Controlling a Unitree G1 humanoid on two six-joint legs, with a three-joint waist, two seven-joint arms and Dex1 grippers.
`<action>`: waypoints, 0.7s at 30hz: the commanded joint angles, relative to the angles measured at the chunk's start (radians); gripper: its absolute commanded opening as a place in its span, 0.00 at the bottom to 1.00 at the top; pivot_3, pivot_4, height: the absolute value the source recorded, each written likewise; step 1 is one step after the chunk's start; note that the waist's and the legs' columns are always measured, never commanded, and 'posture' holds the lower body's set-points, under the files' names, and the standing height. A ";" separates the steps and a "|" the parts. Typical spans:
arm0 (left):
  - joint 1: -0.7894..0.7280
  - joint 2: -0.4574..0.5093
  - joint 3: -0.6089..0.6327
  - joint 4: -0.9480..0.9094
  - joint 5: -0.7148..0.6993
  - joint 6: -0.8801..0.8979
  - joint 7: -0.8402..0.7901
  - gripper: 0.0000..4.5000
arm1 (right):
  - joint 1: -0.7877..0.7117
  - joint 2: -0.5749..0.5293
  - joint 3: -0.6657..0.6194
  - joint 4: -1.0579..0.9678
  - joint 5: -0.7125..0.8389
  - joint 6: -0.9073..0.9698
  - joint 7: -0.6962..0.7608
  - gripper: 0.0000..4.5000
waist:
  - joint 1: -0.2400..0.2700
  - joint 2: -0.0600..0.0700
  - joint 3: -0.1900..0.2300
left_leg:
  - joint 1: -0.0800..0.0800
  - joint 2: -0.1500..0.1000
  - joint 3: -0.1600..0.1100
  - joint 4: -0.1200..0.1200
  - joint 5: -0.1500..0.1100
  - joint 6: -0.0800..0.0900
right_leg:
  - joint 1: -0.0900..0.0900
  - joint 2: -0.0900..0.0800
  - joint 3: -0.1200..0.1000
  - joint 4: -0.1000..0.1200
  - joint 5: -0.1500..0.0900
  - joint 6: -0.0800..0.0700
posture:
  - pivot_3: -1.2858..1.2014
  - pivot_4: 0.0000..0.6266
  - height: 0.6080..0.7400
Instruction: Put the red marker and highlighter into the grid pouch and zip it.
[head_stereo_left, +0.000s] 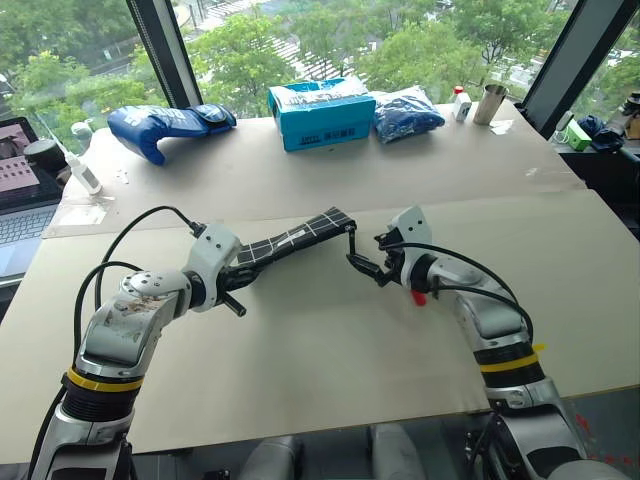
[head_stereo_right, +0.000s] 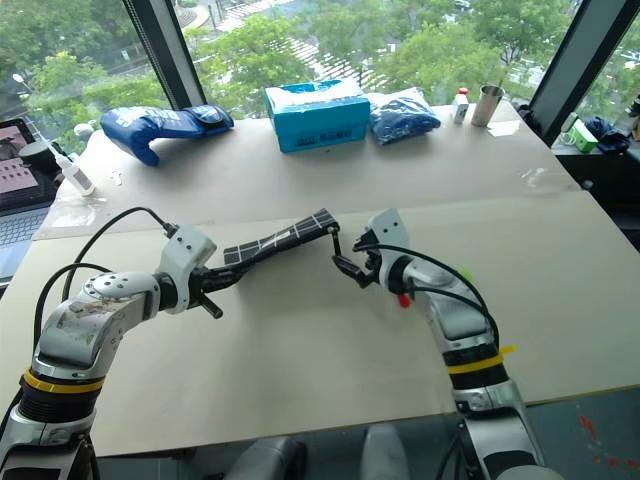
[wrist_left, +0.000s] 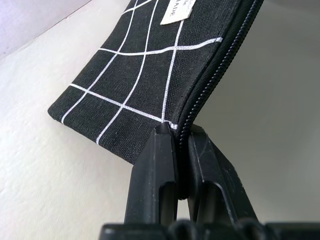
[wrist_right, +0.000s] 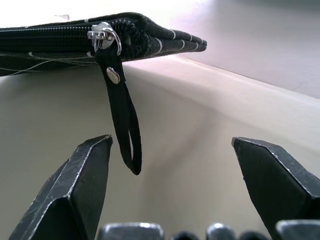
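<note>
Two silver-grey robot arms with black two-finger grippers

Each arm is built of rounded silver-grey metal segments, and a black ribbed ring with a yellow band is seen on each forearm. Worn, scratched paint is seen on the left forearm shell. Thin black cables are looped in the open from each forearm to the white wrist housing. The left gripper (wrist_left: 182, 165) and the right gripper (wrist_right: 170, 175) are made of matte black angular plastic fingers with wedge-shaped tips. A red marker lies on the table, partly hidden behind the right wrist.
</note>
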 joint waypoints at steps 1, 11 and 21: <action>-0.011 0.003 -0.003 -0.024 -0.009 -0.009 0.013 0.00 | -0.045 0.023 -0.009 -0.003 -0.001 -0.034 0.002 0.94 | 0.001 0.000 0.000 | 0.000 0.000 0.000 0.000 0.000 0.000 | 0.000 0.000 0.000 0.000 0.000 0.000 | 0.52 0.24 1.00; -0.021 -0.013 -0.014 -0.002 -0.016 -0.018 0.044 0.00 | -0.022 0.065 0.021 -0.073 0.030 -0.007 0.055 0.33 | -0.001 0.000 0.000 | 0.000 0.000 0.000 0.000 0.000 0.000 | 0.000 0.000 0.000 0.000 0.000 0.000 | 0.52 0.24 1.00; -0.031 -0.035 -0.017 0.030 -0.014 -0.038 0.071 0.00 | -0.028 0.075 0.029 -0.087 0.020 0.010 0.078 0.02 | -0.001 0.000 0.000 | 0.000 0.000 0.000 0.000 0.000 0.000 | 0.000 0.000 0.000 0.000 0.000 0.000 | 0.52 0.24 1.00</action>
